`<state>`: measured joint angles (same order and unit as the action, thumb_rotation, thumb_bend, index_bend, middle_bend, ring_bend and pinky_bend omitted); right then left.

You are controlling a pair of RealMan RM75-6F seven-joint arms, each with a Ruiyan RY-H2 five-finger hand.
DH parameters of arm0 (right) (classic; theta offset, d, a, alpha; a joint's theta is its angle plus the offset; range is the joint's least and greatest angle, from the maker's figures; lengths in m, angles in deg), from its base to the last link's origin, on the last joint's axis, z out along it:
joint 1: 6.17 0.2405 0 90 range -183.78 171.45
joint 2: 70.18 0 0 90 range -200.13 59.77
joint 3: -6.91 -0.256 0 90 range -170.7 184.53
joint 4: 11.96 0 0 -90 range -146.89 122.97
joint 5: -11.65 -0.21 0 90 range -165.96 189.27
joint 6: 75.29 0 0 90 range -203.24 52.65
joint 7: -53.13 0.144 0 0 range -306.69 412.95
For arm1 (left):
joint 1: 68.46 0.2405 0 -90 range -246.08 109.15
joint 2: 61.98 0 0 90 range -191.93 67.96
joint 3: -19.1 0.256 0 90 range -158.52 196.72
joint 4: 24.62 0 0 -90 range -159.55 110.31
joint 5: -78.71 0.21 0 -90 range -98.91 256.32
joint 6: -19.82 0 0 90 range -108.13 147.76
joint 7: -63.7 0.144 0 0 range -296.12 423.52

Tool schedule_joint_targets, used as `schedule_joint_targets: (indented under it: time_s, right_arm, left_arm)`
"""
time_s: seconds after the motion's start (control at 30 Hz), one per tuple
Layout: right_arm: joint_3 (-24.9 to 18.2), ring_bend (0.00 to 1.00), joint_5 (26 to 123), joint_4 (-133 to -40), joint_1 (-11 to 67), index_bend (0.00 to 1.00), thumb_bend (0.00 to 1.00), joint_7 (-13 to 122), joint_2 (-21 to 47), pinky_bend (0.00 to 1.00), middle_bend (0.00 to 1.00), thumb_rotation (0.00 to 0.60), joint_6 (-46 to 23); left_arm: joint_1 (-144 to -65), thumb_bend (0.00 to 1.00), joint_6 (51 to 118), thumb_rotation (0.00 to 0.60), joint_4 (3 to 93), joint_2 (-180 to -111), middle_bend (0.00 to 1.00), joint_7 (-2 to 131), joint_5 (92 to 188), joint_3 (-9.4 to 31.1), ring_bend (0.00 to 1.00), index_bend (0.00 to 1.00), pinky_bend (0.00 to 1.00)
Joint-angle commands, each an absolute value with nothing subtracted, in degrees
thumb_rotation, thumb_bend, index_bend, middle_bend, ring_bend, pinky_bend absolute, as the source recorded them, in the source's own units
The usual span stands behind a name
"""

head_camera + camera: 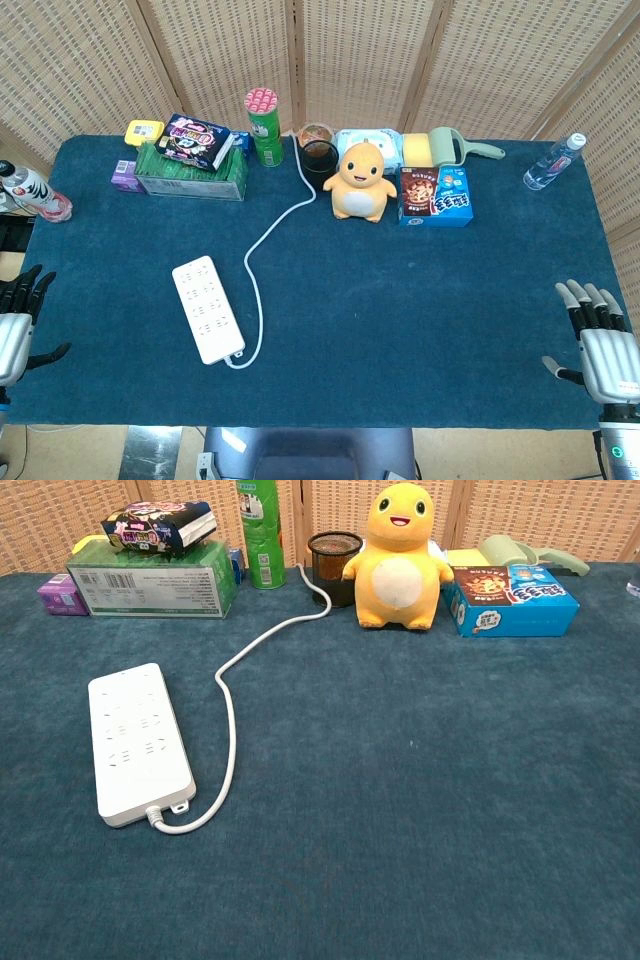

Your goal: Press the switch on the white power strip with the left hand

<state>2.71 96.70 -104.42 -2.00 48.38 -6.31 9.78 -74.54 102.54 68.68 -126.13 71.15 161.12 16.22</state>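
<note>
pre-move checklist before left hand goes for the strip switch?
1. Left hand free: ok, it holds nothing, fingers apart, at the near left table edge.
2. White power strip reachable side: ok, it lies flat on the left half of the blue cloth, apart from the hand.
3. Path to strip: ok, bare cloth between hand and strip; the green box sits further back.
4. Switch location: cannot tell, neither view shows it clearly among the sockets.
5. Cable: ok, it leaves the strip's near end and runs along its right side, away from the left hand's approach.
6. Right hand: ok, parked at the near right edge, holding nothing.
</note>
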Motion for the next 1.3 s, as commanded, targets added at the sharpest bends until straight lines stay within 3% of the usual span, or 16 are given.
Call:
schedule_joint_targets:
  time_s: [0.03,0.37,0.4,0.43,0.47,0.53,0.57,0.67,0.93,1.07,1.3]
  right_arm:
    - [2.8,0.05,96.6,-104.4,-2.0,0.07,0.0,48.2,-6.2,0.0,0.06,0.6,9.6]
    - [2.8,0.05,96.9,-105.1,-2.0,0.07,0.0,47.9,-6.3,0.0,0.06,0.6,9.9]
    - [2.7,0.05,96.7,-105.1,-2.0,0.07,0.0,47.9,-6.3,0.0,0.06,0.6,9.8]
    - [2.7,0.05,96.6,-105.1,-2.0,0.07,0.0,47.9,-6.3,0.0,0.06,0.6,9.8]
    - [2.7,0.05,96.4,-105.1,-2.0,0.07,0.0,47.9,-6.2,0.0,0.06,0.6,9.7]
    - [2.9,0.05,96.3,-104.9,-2.0,0.06,0.0,47.7,-6.2,0.0,0.06,0.6,9.4]
    - [2.9,0.05,96.2,-104.9,-2.0,0.06,0.0,47.7,-6.1,0.0,0.06,0.6,9.3]
    - [3.1,0.05,96.8,-105.1,-2.2,0.05,0.0,48.6,-6.3,0.0,0.06,0.6,9.5]
    - [3.1,0.05,97.0,-105.4,-2.4,0.05,0.0,50.7,-7.1,0.0,0.06,0.6,9.9]
    - [2.9,0.05,96.7,-105.7,-2.3,0.05,0.0,51.5,-7.5,0.0,0.06,0.6,9.5]
    - [3.1,0.05,96.6,-105.8,-2.3,0.05,0.0,52.7,-7.9,0.0,0.06,0.6,9.1]
  left_arm:
    - [-74.6,0.08,102.5,0.6,68.7,-126.1,0.0,71.2,161.2,16.3,0.0,0.0,0.07]
    - [-75.3,0.08,101.7,0.6,68.3,-126.3,0.03,70.7,163.0,17.0,0.02,0.0,0.08]
    - [-75.4,0.08,102.0,0.6,68.0,-126.5,0.1,70.3,163.6,16.9,0.08,0.0,0.11]
    - [-75.5,0.08,102.3,0.6,67.6,-126.8,0.31,69.7,164.1,16.9,0.28,0.0,0.22]
    - [-75.8,0.08,101.8,0.6,67.4,-127.1,0.58,68.0,164.7,17.1,0.54,0.0,0.42]
    - [-76.3,0.08,100.3,0.6,67.3,-127.0,0.92,64.8,165.4,17.8,0.91,0.0,0.81]
    - [-76.6,0.08,99.6,0.6,67.4,-126.8,0.99,63.9,165.6,18.1,0.98,0.0,0.94]
    - [-78.0,0.1,95.5,0.6,69.2,-125.5,1.0,59.8,168.2,20.7,1.0,0.0,1.0]
    - [-81.4,0.23,89.2,0.6,74.0,-122.8,1.0,52.9,174.7,25.6,1.0,0.0,1.0]
    - [-84.0,0.3,85.4,0.6,78.2,-122.6,1.0,56.1,175.6,25.8,1.0,0.0,1.0]
    - [-89.1,0.33,74.2,0.6,86.2,-122.8,1.0,64.2,165.6,24.0,1.0,0.0,1.0]
